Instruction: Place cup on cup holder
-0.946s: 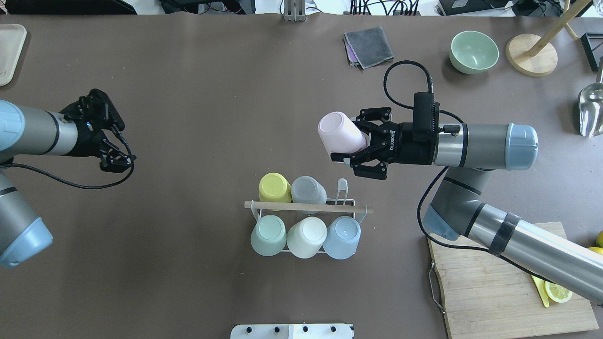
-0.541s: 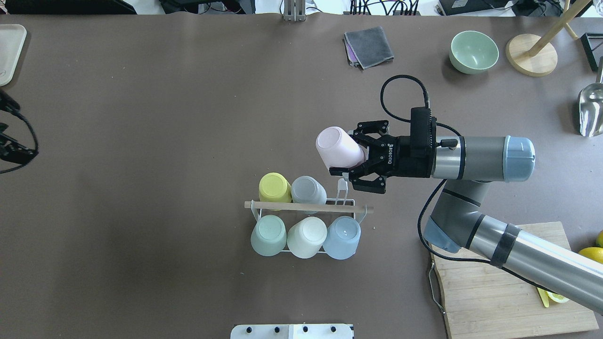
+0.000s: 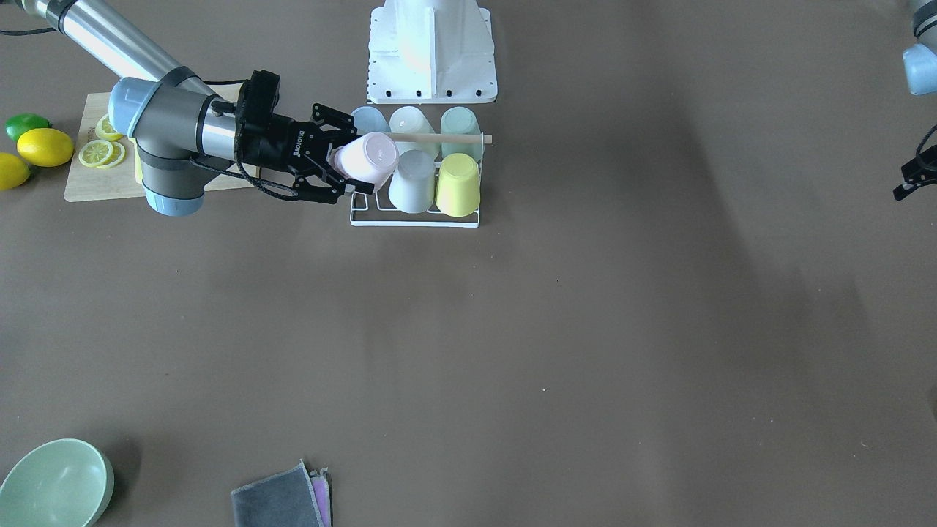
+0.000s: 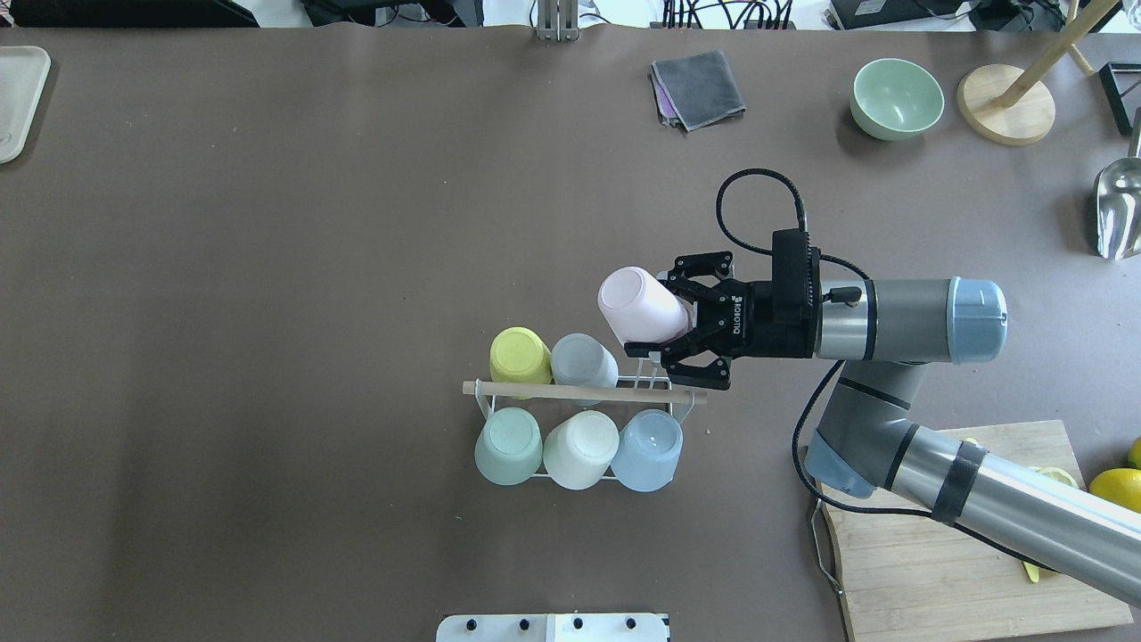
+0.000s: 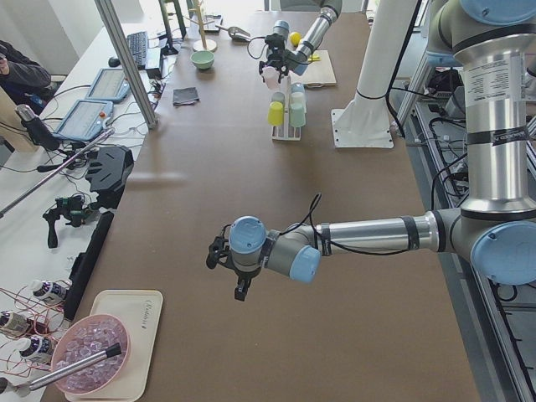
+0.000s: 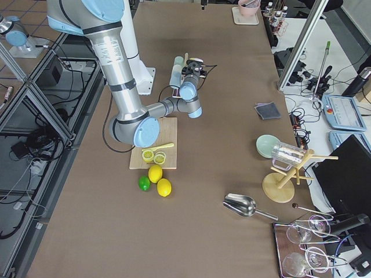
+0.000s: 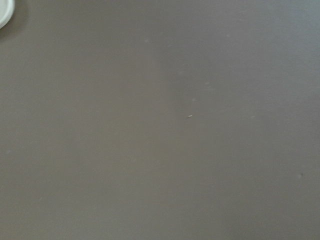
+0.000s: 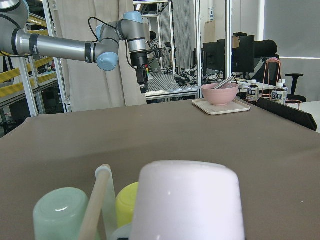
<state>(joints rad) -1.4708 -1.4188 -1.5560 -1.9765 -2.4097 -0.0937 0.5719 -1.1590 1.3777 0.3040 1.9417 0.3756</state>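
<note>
My right gripper [image 4: 649,311] is shut on a pink cup [image 4: 640,305], held upside down and tilted. It hangs just above the back right corner of the cup holder [image 4: 535,390], a white wire rack with a wooden rod, over its bare prong. In the front-facing view the cup [image 3: 366,161] stands against the grey cup. The rack holds yellow [image 4: 520,355], grey [image 4: 584,359], mint [image 4: 508,444], cream [image 4: 581,448] and blue [image 4: 648,448] cups. The pink cup fills the lower middle of the right wrist view [image 8: 190,200]. My left gripper [image 3: 911,179] is far off at the table's edge; it is open.
A grey cloth [image 4: 698,87], a green bowl [image 4: 897,98], a wooden stand [image 4: 1005,104] and a metal scoop [image 4: 1119,209] lie at the back right. A cutting board [image 4: 945,571] with lemon slices is near the right arm. A white tray [image 4: 18,98] is far left.
My right gripper has carried the pink cup toward the rack, now over its bare back prong. My left arm has pulled out of the overhead view to the left.
</note>
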